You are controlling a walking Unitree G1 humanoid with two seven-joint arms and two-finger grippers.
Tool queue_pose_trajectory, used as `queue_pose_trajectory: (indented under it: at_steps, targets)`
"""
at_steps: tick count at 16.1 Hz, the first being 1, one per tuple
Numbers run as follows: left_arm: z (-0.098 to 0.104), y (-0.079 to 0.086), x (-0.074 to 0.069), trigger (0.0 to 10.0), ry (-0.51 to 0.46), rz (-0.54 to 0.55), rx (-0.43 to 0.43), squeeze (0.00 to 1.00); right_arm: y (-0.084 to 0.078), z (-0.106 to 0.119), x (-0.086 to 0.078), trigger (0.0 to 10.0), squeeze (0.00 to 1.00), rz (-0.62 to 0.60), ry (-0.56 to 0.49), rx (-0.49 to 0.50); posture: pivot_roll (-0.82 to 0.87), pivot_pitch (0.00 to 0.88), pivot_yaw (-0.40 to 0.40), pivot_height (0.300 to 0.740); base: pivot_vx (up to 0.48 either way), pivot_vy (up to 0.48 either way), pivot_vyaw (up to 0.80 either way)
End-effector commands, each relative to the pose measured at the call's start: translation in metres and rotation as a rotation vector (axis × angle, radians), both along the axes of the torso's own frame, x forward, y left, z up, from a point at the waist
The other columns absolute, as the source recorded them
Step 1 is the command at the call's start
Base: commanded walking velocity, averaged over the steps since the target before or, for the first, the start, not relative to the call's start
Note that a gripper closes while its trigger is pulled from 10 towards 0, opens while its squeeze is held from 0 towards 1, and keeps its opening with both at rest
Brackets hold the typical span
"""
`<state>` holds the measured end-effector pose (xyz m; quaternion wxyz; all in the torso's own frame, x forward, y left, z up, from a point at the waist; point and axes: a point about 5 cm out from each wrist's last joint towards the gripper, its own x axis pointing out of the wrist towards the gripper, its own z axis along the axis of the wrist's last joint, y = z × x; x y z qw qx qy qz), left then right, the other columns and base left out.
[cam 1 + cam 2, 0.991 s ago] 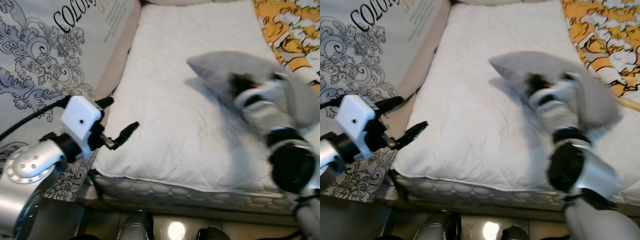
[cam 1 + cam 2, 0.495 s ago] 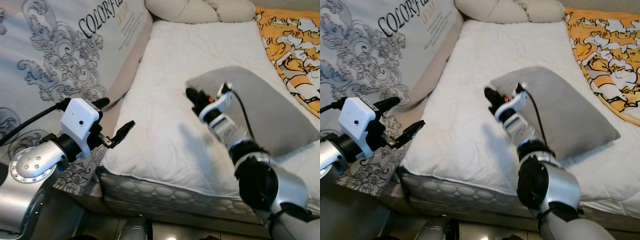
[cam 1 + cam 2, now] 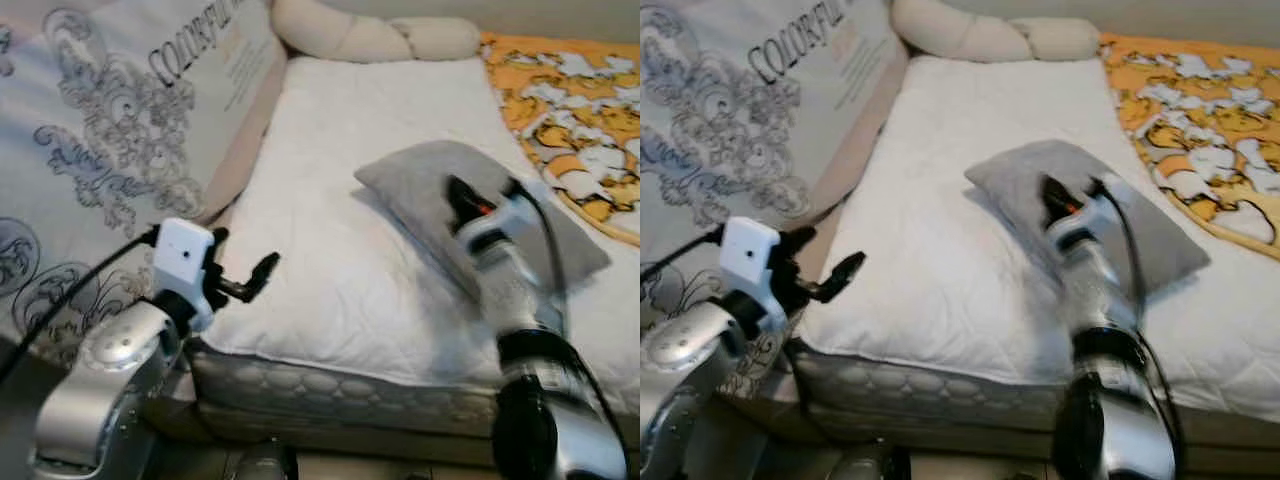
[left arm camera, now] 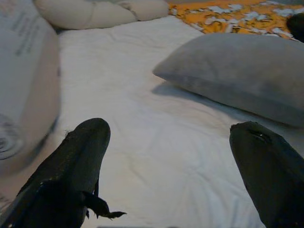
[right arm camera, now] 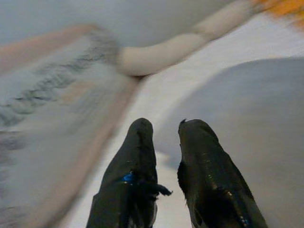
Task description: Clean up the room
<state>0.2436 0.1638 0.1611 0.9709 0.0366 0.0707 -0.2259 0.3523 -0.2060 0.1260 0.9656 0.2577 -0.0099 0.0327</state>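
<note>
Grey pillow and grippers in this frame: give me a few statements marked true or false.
1. The grey pillow lies on the white mattress. True.
2. The right gripper has its fingers spread wide apart. False: the two fingers are close together, with a narrow gap between them.
3. The left gripper is open. True: its fingers stand far apart, with nothing between them.
4. The orange patterned blanket covers the grey pillow. False: it lies on the robot's right side of the bed, apart from the pillow.
5. A cream bolster lies at the far end of the bed. True.
</note>
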Motion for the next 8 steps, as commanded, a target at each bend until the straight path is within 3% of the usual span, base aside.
queue_pose_trajectory:
  at_steps: [1,3,6,8]
  targets:
    - [-0.005,-0.003,0.0,10.0,0.028,0.01,-0.003,1.0,-0.015,0.012,-0.005,10.0,1.0,-0.065,-0.021,-0.091,0.02,0.0,0.076,0.74,0.0,0.0,0.0]
    - [-0.009,-0.01,0.002,10.0,0.048,0.013,-0.02,1.0,-0.046,0.007,-0.021,10.0,1.0,-0.194,0.042,-0.183,-0.01,0.0,0.091,0.74,0.0,0.0,0.0]
    - [-0.01,-0.018,0.004,10.0,0.065,-0.026,-0.031,1.0,-0.077,0.002,-0.036,10.0,1.0,-0.32,0.131,-0.237,-0.02,0.0,0.096,0.74,0.0,0.0,0.0]
    - [-0.011,-0.021,0.004,10.0,0.071,-0.049,-0.03,1.0,-0.087,-0.004,-0.041,10.0,1.0,-0.358,0.191,-0.255,-0.02,0.0,0.098,0.74,0.0,0.0,0.0]
